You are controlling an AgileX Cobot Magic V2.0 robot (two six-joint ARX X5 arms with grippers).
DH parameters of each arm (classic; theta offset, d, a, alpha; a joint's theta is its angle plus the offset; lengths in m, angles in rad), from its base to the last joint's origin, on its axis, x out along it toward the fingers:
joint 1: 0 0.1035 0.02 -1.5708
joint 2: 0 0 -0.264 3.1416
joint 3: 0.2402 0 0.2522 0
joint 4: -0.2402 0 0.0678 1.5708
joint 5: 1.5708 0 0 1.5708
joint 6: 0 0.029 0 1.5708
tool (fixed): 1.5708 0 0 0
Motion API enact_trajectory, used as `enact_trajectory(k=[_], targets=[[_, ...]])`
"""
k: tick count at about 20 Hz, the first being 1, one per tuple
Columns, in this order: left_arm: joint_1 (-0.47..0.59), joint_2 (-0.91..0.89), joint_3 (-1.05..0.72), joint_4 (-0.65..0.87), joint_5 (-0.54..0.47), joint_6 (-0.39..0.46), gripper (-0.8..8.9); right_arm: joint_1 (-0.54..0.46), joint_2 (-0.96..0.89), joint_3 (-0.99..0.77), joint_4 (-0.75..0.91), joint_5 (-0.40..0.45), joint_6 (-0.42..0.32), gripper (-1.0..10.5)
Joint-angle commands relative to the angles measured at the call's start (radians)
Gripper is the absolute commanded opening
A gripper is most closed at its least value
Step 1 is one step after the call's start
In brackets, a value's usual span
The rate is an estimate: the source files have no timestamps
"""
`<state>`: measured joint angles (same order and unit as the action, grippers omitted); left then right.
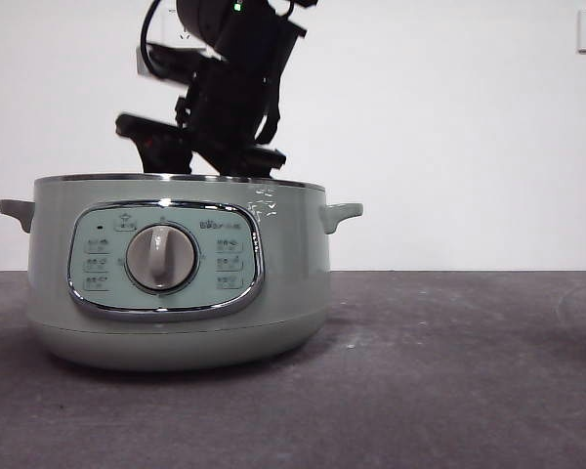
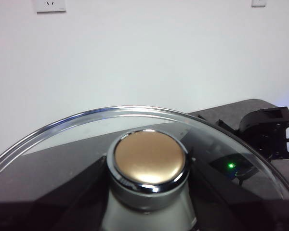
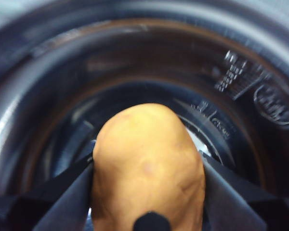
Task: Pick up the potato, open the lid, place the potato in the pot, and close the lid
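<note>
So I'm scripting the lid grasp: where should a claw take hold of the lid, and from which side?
By the knob at the centre of the lid, from straight above. It stands proud of the shallow glass dome, with a chrome collar to close around; the thin steel rim offers little purchase. The left claw seems to hold it there now.

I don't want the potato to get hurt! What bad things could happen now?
1. The right gripper holds the potato between its fingers over the dark inside of the pot. Let go from here, it may drop hard and bump the bottom.
2. The left gripper holds the lid by its knob, off the pot. The glass lid could slip or swing and knock something.
3. The arm reaches into the pot and could catch the rim coming out.
</note>
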<state>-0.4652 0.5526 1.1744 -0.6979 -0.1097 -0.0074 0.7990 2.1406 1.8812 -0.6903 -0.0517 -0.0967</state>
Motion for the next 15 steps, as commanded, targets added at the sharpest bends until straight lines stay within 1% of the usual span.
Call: enact_trajectory(k=[1, 7, 10, 11, 12, 13, 14, 15], targets=[[0.0, -0.003, 0.014, 0.043, -0.003, 0.011, -0.09, 0.003, 0.026, 0.005, -0.003, -0.001, -0.014, -0.1], [0.0, 0.023, 0.014, 0.031, -0.003, 0.012, -0.09, 0.003, 0.058, 0.005, -0.045, -0.002, -0.051, -0.1], [0.0, 0.03, 0.014, 0.01, -0.003, 0.012, -0.09, 0.007, 0.065, 0.005, -0.049, -0.001, -0.054, 0.1], [0.0, 0.03, 0.014, 0.004, -0.003, 0.012, -0.09, 0.008, 0.065, 0.005, -0.049, 0.001, -0.053, 0.7], [0.0, 0.03, 0.014, -0.003, -0.003, 0.012, -0.09, 0.007, 0.065, 0.005, -0.051, 0.006, -0.049, 2.7], [0.0, 0.03, 0.014, -0.007, -0.003, 0.012, -0.09, 0.007, 0.065, 0.005, -0.05, 0.007, -0.038, 4.5], [0.0, 0.03, 0.014, -0.007, -0.003, 0.012, -0.09, 0.008, 0.065, 0.005, -0.049, 0.008, -0.033, 5.1], [0.0, 0.03, 0.014, -0.007, -0.003, 0.012, -0.09, 0.008, 0.064, 0.005, -0.049, 0.008, -0.032, 5.0]])
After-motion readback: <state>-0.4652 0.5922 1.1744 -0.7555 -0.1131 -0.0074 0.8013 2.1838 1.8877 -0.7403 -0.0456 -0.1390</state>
